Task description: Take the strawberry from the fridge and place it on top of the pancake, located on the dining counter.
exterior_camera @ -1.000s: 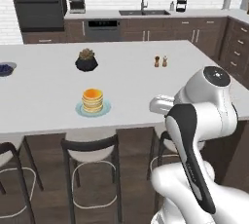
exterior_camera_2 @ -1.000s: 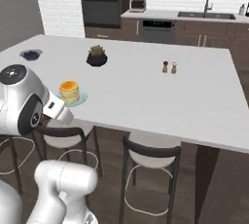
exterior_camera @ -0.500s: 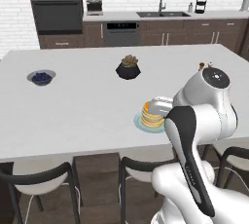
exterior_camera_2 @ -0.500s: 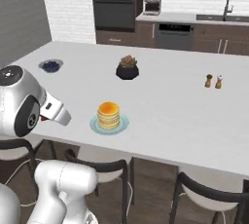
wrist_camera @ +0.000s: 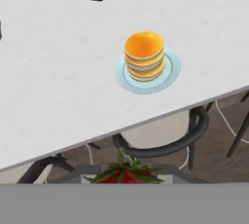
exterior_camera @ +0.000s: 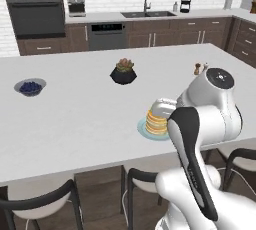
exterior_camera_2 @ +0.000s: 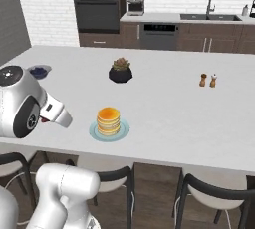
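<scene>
The pancake [wrist_camera: 143, 52] is a golden stack on a pale blue-green plate [wrist_camera: 171, 73], near the front edge of the white dining counter [wrist_camera: 58, 72]. My gripper [wrist_camera: 124, 177] hangs off that edge, above a stool and short of the plate, shut on the strawberry [wrist_camera: 124, 173]. Only the berry's red top and green leaves show. From the base, the pancake [exterior_camera: 156, 121] [exterior_camera_2: 108, 118] stands just ahead of my arm, which covers part of its plate [exterior_camera: 142, 129] in the left base view. The fridge is out of view.
On the counter stand a dark potted plant [exterior_camera: 123, 72], a grey bowl of blueberries [exterior_camera: 30, 87] at far left, and two small shakers [exterior_camera_2: 208, 80] at right. Black-framed stools [wrist_camera: 165, 142] stand under the counter's front edge. Oven and sink units line the back wall.
The base has driven along the counter, so everything on it slid right in both base views and the pancake now lies straight ahead of the arm. The grip has not changed.
</scene>
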